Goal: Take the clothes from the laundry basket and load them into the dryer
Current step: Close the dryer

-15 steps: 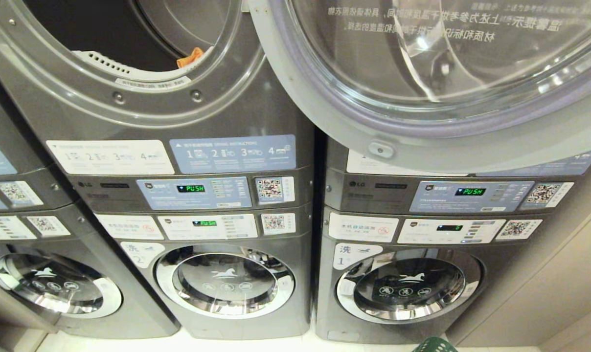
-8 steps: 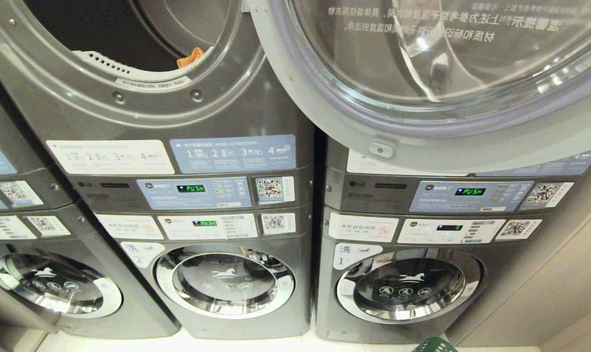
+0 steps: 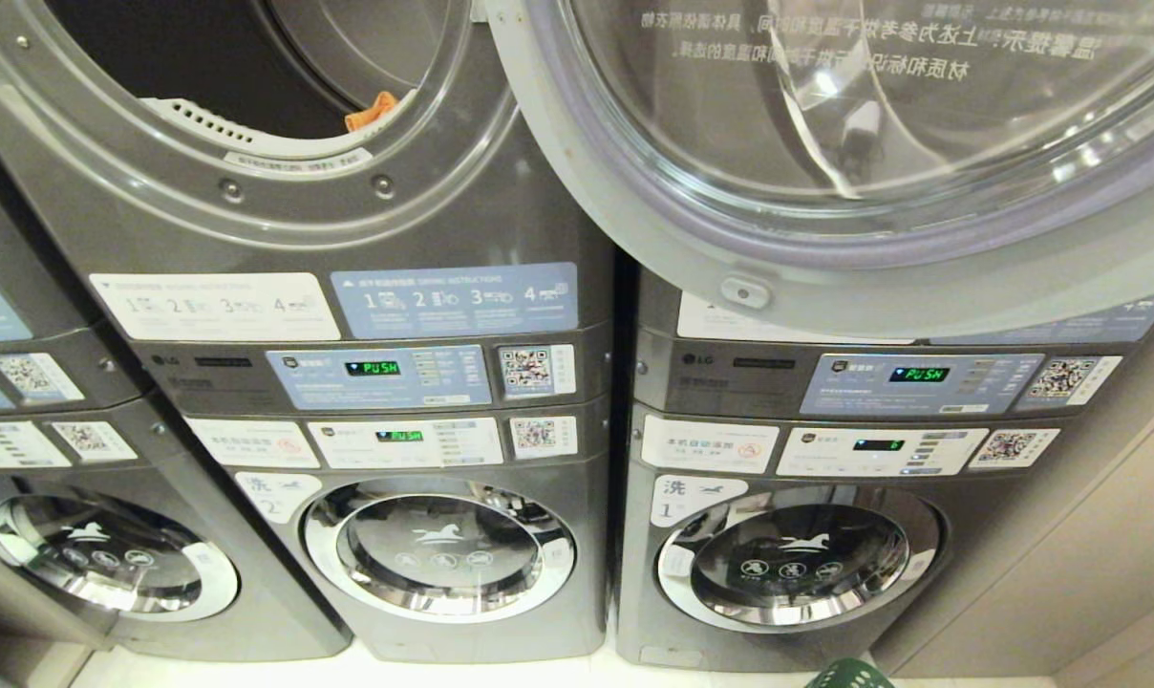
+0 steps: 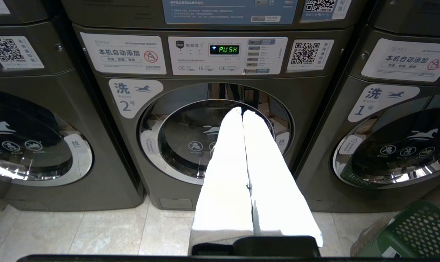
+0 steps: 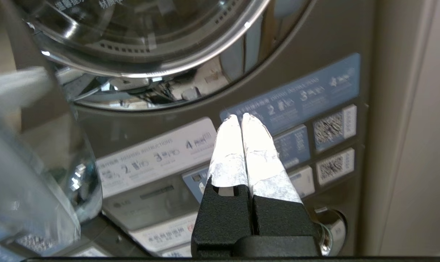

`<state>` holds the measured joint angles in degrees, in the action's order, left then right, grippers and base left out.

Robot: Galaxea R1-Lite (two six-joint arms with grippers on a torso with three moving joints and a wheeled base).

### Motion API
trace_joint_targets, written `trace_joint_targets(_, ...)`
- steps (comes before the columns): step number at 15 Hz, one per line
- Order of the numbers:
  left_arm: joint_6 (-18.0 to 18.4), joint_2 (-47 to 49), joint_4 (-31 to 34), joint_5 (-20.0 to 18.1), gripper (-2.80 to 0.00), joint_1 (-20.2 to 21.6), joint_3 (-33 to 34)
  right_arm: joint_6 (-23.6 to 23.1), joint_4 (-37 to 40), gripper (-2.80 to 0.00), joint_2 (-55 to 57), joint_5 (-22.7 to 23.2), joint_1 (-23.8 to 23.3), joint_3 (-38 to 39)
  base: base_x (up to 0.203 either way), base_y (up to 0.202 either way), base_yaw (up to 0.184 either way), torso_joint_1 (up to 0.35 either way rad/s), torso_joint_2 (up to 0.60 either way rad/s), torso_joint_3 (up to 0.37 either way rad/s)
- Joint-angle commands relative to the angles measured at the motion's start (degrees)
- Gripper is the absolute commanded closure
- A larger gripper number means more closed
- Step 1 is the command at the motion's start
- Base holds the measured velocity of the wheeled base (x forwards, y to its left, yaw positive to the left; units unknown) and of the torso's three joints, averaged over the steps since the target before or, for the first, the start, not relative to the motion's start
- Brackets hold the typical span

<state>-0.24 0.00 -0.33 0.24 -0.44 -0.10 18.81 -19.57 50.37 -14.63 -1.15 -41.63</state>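
Both end effectors clenched, gripping nothing: right end effector pointing at dryer panel, open dryer door beside it; left end effector facing washer, laundry basket off to its side.

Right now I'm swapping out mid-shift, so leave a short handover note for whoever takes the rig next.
Left gripper: shut, empty, parked low facing the door of washer 2.
Right gripper: shut, empty, raised before the right stack's instruction labels, below its dryer opening.
Dryer door: swung open across the right stack; the drum opening at upper left is open, an orange scrap at its rim.
Laundry basket: green, on the floor by washer 1; contents not visible.
Done: door open.
Left: pick clothes from the basket and load them.
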Motion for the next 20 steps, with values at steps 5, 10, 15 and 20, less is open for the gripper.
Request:
trace_joint_targets(5, -0.02, 0.09, -0.02, 0.02, 0.0, 0.0, 0.01, 2.61, -2.43, 0.0, 5.84, 0.99, 0.17, -1.44, 0.0, 0.0, 0.0, 0.0, 0.0, 0.042)
trace_joint_targets(10, -0.02, 0.09, -0.02, 0.02, 0.0, 0.0, 0.01, 2.73, -4.86, 0.0, 6.05, 3.73, 0.27, -0.74, 0.0, 0.0, 0.0, 0.0, 0.0, 0.189)
trace_joint_targets(15, -0.02, 0.09, -0.02, 0.02, 0.0, 0.0, 0.01, 3.5, -6.38, 0.0, 9.41, 3.73, 0.18, -1.06, 0.0, 0.0, 0.0, -0.004, 0.0, 0.134)
trace_joint_targets(20, -0.02, 0.09, -0.02, 0.02, 0.0, 0.0, 0.01, 3.26, -17.34, 0.0, 17.68, 4.92, 0.18, -1.31, 0.0, 0.0, 0.0, 0.0, 0.0, 0.005)
